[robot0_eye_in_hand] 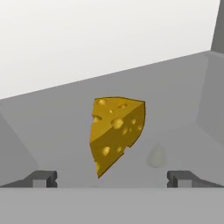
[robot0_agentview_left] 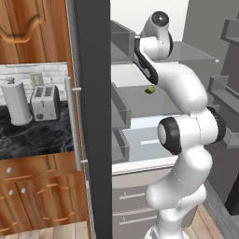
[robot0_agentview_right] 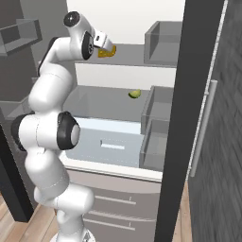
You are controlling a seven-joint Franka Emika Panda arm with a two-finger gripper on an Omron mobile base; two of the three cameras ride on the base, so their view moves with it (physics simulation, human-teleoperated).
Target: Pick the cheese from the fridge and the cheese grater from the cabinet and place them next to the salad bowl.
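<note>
cheese [robot0_eye_in_hand: 115, 131] lay dead ahead of gripper [robot0_eye_in_hand: 111, 178], on upper fridge shelf [robot0_eye_in_hand: 52, 131] | long axis upright, tip down | fingers wide apart, held nothing | judged: straight reach fwd

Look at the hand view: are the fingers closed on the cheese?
No, the cheese stands on the fridge shelf ahead of the fingers, which are wide apart and do not touch it.
</note>
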